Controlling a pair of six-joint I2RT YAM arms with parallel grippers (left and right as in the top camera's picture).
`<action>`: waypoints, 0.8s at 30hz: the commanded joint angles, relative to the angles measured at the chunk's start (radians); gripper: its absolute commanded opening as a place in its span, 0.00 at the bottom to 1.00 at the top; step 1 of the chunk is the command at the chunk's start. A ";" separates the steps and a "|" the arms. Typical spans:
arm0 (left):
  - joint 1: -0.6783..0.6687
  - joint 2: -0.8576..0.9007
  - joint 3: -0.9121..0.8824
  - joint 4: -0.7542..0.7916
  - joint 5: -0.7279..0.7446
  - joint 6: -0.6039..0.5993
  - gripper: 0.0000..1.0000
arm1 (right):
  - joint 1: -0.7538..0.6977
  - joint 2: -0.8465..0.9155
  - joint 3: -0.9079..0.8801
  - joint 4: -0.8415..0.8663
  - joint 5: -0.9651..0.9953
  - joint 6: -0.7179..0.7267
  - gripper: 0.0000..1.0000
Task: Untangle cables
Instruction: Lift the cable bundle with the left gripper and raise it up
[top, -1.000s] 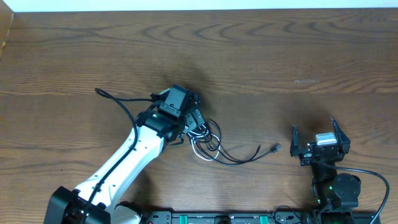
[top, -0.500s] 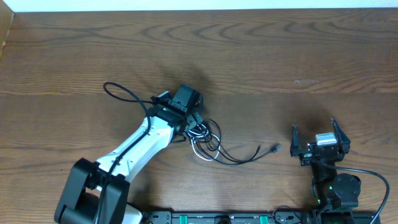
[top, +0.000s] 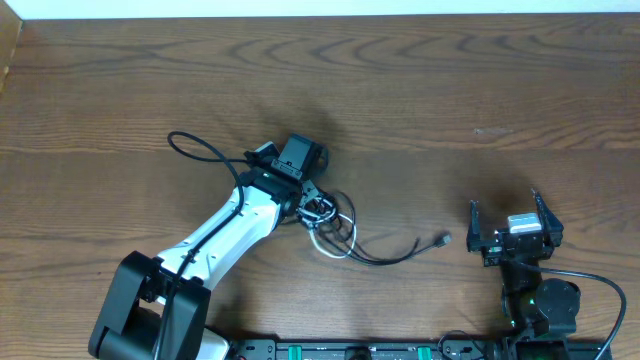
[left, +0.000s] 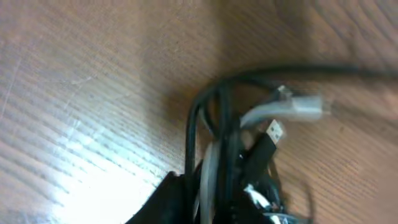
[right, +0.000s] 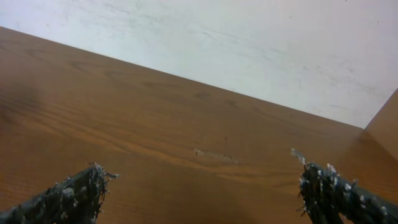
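On the table (top: 470, 90), tangled cables (top: 332, 228), seemingly pinched by left hand (top: 317, 209)

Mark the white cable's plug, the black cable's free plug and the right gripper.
white cable's plug (left: 305, 106), left wrist view, on its housing.
black cable's free plug (top: 446, 238), overhead view, on its tip.
right gripper (top: 503, 202), overhead view, midway between fingertips.

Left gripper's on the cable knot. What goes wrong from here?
1. The left gripper seems to pinch several cables at once, the white cable included; pulling may tighten the knot.
2. The right gripper stands open, far from the cables, so nothing anchors them; the whole bundle may just drag along.
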 joint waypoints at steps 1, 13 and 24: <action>-0.002 0.004 0.007 0.005 -0.017 0.000 0.08 | 0.005 -0.007 -0.002 -0.003 -0.010 0.002 0.99; -0.001 -0.182 0.019 0.043 -0.005 0.005 0.07 | 0.005 -0.007 -0.002 -0.003 -0.010 0.002 0.99; -0.001 -0.493 0.019 0.113 -0.005 0.397 0.08 | 0.005 -0.007 -0.002 -0.003 -0.010 0.002 0.99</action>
